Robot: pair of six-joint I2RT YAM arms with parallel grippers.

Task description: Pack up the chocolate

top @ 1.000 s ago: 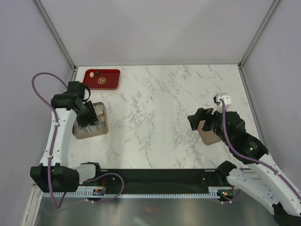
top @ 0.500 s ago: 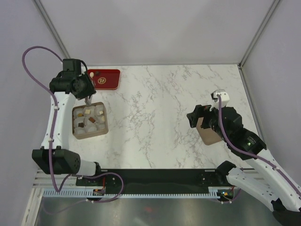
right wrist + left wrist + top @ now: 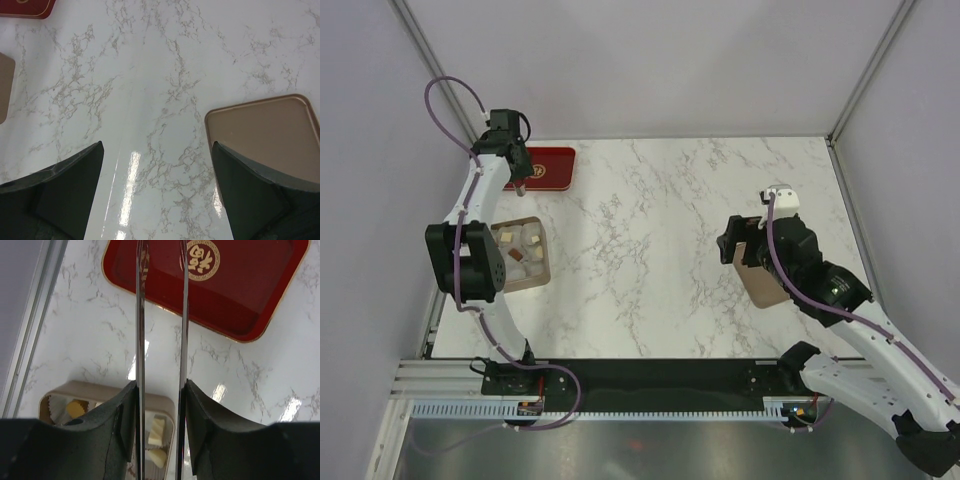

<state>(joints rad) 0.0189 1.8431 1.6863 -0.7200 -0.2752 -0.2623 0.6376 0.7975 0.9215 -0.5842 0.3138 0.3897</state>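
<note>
Cream and tan chocolate (image 3: 156, 432) sits in the beige box (image 3: 100, 388) by the left edge of the bench (image 3: 650, 230). My left gripper (image 3: 520, 184) hangs over the red tray (image 3: 250, 285) in the far left corner, blades narrowly apart, empty. My right gripper (image 3: 157, 170) gapes wide, empty, beside the brown lid (image 3: 265, 130) near the right edge.

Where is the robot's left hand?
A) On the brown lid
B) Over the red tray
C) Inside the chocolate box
B: seen from above, the left hand hangs over the red tray, apart from the chocolate box, and the brown lid lies far off on the other side of the table.
</note>
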